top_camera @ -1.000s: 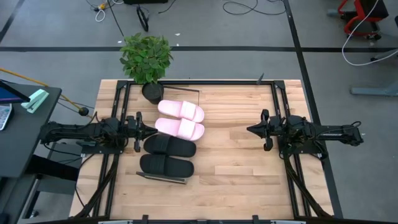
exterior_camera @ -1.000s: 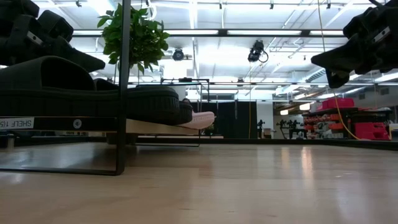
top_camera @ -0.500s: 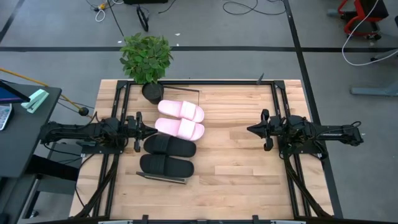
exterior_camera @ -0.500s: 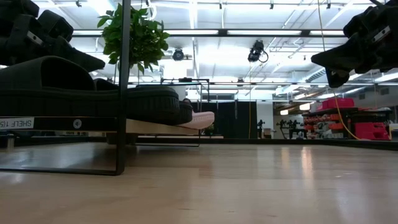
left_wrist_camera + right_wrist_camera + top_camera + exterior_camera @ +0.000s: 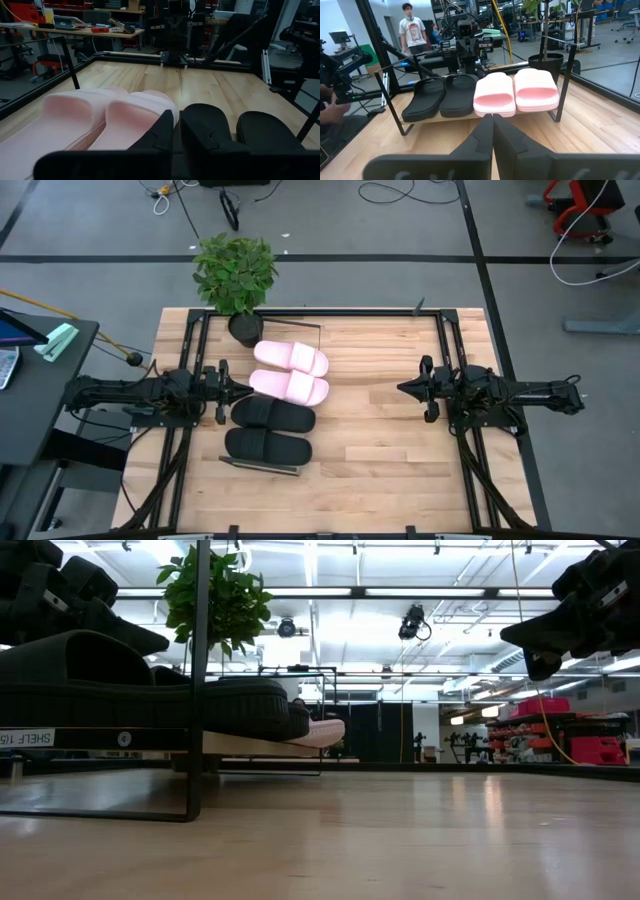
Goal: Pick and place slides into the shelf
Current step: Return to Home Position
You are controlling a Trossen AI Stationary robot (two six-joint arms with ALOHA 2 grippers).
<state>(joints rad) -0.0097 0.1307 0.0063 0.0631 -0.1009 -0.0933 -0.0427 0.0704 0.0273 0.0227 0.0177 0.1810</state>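
Step in hand: by my reading the placing is done and both arms are parked at their rest pose, drawn back to opposite sides of the table.
Next move: I judge none is needed for the slides; all that is left is for the arms to hold this pose away from the shelf.
Shelf: a raised light-wood board on a thin dark frame, on the table's left half, running near to far, carrying all four slides side by side.
Nearest on shelf: black slide, flat, at the near end.
Next: second black slide, just beside the first.
Left gripper: close beside the shelf's row, fingers pressed together, holding nothing.
Right gripper: well apart from the shelf across bare table, fingers pressed together, holding nothing.
Farther on shelf: pink slide, next to the black pair.
Farthest on shelf: second pink slide, at the far end.
Beyond: potted plant, at the table's far edge.
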